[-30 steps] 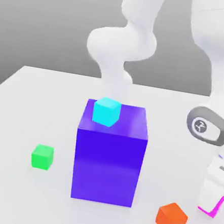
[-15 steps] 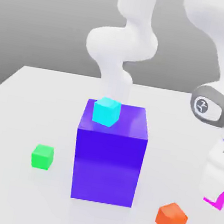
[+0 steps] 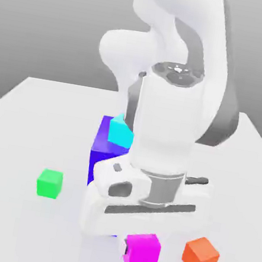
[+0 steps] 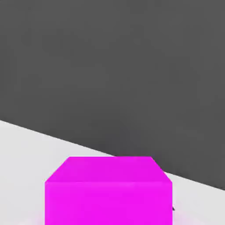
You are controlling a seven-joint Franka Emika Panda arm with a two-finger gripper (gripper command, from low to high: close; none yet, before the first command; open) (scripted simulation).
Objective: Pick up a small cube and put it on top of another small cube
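Observation:
The magenta small cube (image 3: 144, 254) hangs under my white hand, low in the exterior view's middle, with my gripper (image 3: 137, 250) shut on it. In the hand view the same magenta cube (image 4: 107, 191) sits close up between the jaws, above the white table (image 4: 26, 149). The green small cube (image 3: 49, 183) rests alone on the table at the exterior view's left, well apart from the held cube. My wrist and hand stand between the camera and the big block, so much of that block is hidden.
A big blue-purple block (image 3: 101, 152) stands mid-table behind my hand, with a cyan cube (image 3: 120, 133) on top. An orange cube (image 3: 200, 257) lies just to the exterior view's right of the held cube. The white table (image 3: 20, 127) stretches open around the green cube.
My arm has swung from the exterior view's right edge to the middle, carrying the magenta cube off the table. It now covers most of the blue-purple block. The other cubes have not moved.

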